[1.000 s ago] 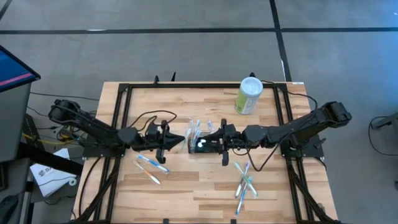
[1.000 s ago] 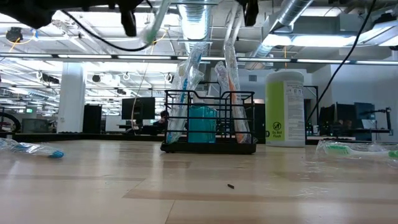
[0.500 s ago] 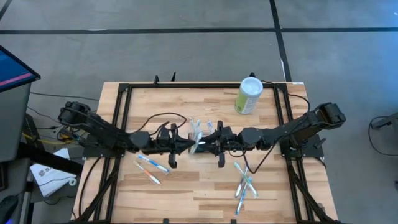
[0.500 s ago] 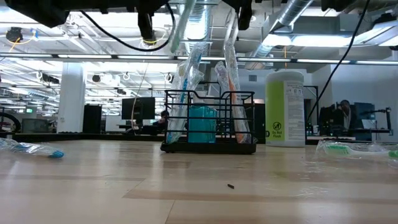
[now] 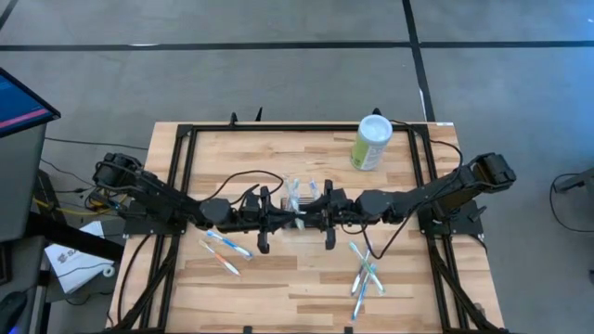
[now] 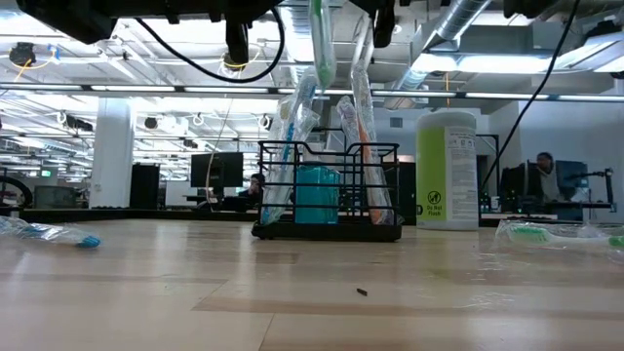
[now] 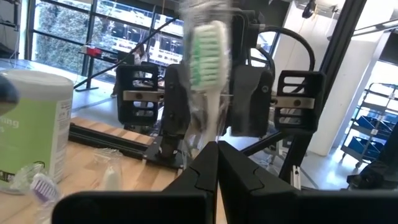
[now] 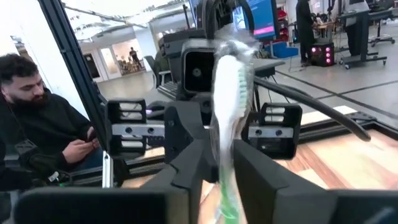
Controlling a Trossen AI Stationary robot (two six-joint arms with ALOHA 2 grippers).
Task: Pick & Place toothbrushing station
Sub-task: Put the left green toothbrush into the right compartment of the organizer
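I see the wooden surface (image 5: 278, 278) under both arms, which meet nose to nose over its middle. Below the two end effectors stands the black wire caddy (image 6: 328, 191), upright on the surface, with wrapped toothbrushes and a teal block inside it. Beyond the right end effector (image 5: 314, 211), well apart toward the far edge, stands the pale-green canister (image 5: 373, 142) with its white lid. My left end effector (image 5: 281, 219) is clamped shut on a wrapped green toothbrush (image 7: 202, 65), held upright above the caddy. My right end effector is closing its fingers (image 8: 189, 163) around the same wrapped toothbrush (image 8: 229, 112), whose lower end hangs toward the caddy. Loose wrapped toothbrushes (image 5: 366, 269) lie on the near side of the right end effector, and two more (image 5: 225, 249) lie near the left one.
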